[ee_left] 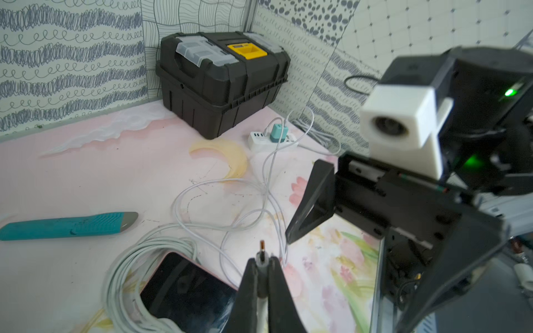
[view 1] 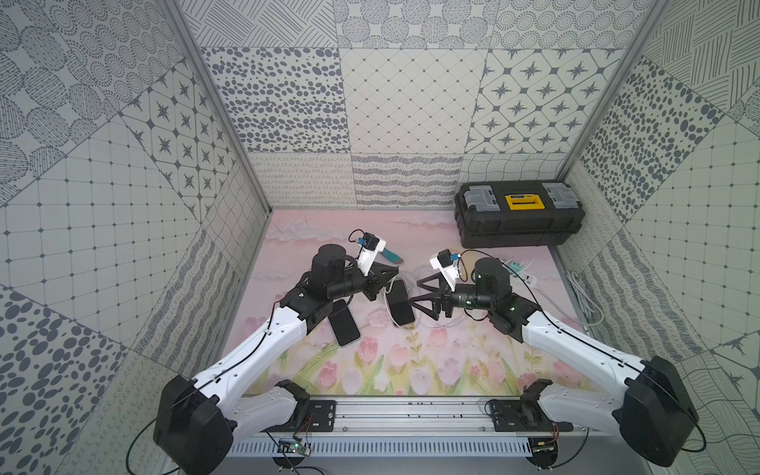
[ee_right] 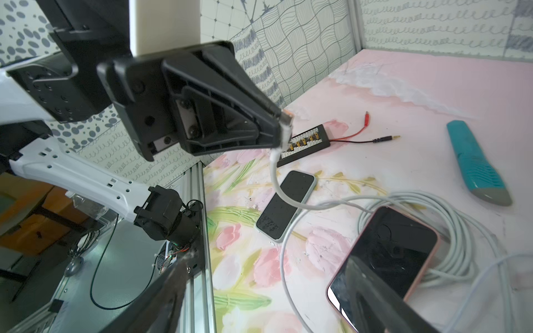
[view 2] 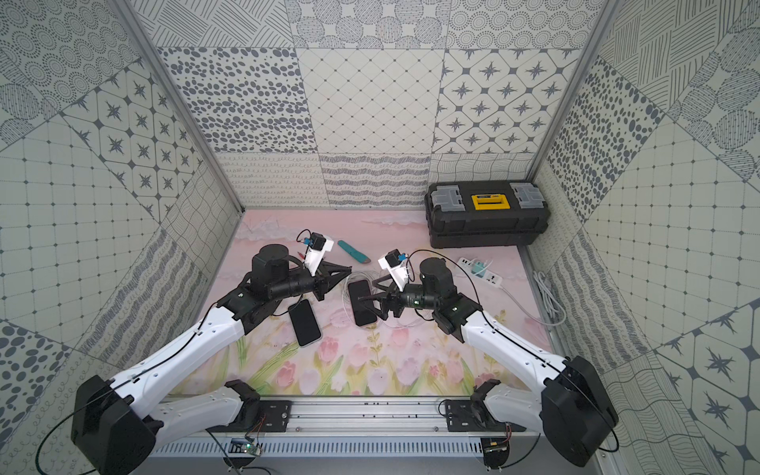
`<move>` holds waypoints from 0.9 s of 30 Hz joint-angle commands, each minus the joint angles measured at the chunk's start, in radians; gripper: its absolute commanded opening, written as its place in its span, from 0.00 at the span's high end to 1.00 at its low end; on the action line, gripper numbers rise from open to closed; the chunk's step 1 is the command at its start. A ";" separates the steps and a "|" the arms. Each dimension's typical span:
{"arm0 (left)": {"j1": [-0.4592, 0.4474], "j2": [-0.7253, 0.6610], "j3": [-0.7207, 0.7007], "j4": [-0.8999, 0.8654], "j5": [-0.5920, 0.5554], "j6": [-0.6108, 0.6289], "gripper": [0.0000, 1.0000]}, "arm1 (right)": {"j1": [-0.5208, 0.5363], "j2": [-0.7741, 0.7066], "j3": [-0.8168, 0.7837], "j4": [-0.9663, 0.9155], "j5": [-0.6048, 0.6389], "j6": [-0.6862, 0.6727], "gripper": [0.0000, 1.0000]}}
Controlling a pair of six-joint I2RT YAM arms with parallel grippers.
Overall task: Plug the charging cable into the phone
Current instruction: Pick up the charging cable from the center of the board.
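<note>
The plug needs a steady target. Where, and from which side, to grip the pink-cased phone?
Grip the pink-cased phone across its long edges at mid-length, coming from above: it lies flat, screen up, partly on the coiled cable, those edges exposed and parallel. That should leave both short ends free for the plug.

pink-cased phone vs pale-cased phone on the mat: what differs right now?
Pink phone has a pink case; pale phone a whitish one. Pink phone sits on the coiled cable; pale phone on bare mat. Open right gripper is in the air, at neither phone. Both screen-up, dark.
</note>
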 commanded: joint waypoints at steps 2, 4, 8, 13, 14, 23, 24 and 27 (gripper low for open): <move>0.064 -0.036 0.029 0.439 0.204 -0.477 1.00 | 0.010 0.065 0.094 0.106 -0.021 -0.107 0.13; 0.081 -0.033 0.067 0.423 0.222 -0.514 1.00 | 0.010 0.105 0.162 0.113 -0.073 -0.113 0.13; 0.106 -0.035 0.070 0.533 0.241 -0.625 1.00 | 0.010 0.169 0.296 0.095 -0.136 -0.082 0.13; 0.109 -0.038 -0.016 0.596 0.229 -0.661 1.00 | 0.010 0.221 0.340 0.233 -0.205 0.071 0.17; 0.109 -0.039 -0.037 0.627 0.228 -0.674 1.00 | 0.011 0.230 0.347 0.234 -0.212 0.084 0.18; 0.111 -0.060 -0.145 0.715 0.249 -0.670 1.00 | 0.010 0.272 0.377 0.185 -0.285 0.136 0.40; 0.110 -0.058 -0.152 0.721 0.251 -0.667 1.00 | 0.011 0.275 0.379 0.178 -0.289 0.137 0.42; 0.110 -0.056 -0.169 0.734 0.269 -0.661 1.00 | 0.010 0.280 0.384 0.168 -0.296 0.144 0.48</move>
